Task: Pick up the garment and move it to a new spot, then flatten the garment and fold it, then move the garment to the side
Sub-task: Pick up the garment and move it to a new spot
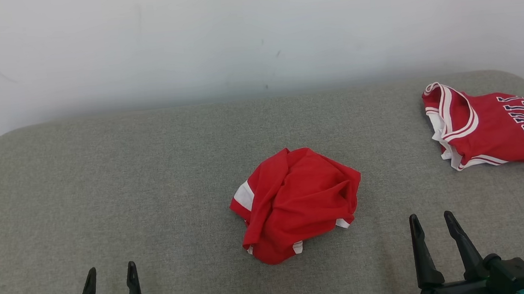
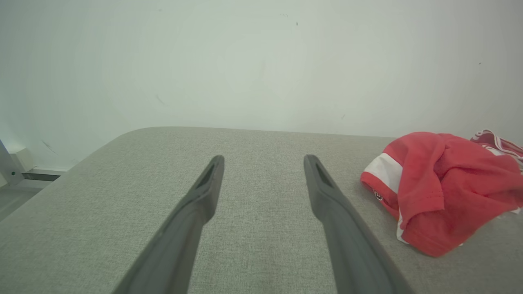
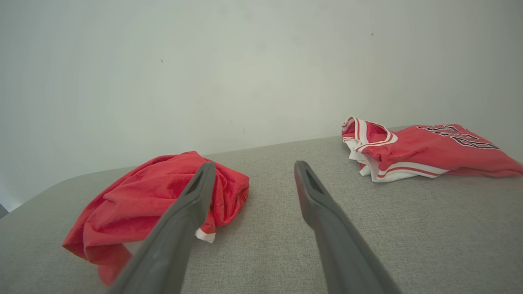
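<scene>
Head view first: your crumpled red garment (image 1: 297, 202) sits mid-way across the grey pad (image 1: 105, 178), between left gripper (image 1: 111, 267) and right gripper (image 1: 430, 215). Both are spread wide and empty, I'd guess so either can reach in. It's a wad, slightly longer near-to-far, with white trim poking out left and front.

Left wrist view: the garment lies right of the fingers, not touching.

Right wrist view: it's left of the fingers, and a folded jersey (image 3: 429, 151) lies well apart, probably set aside.
</scene>
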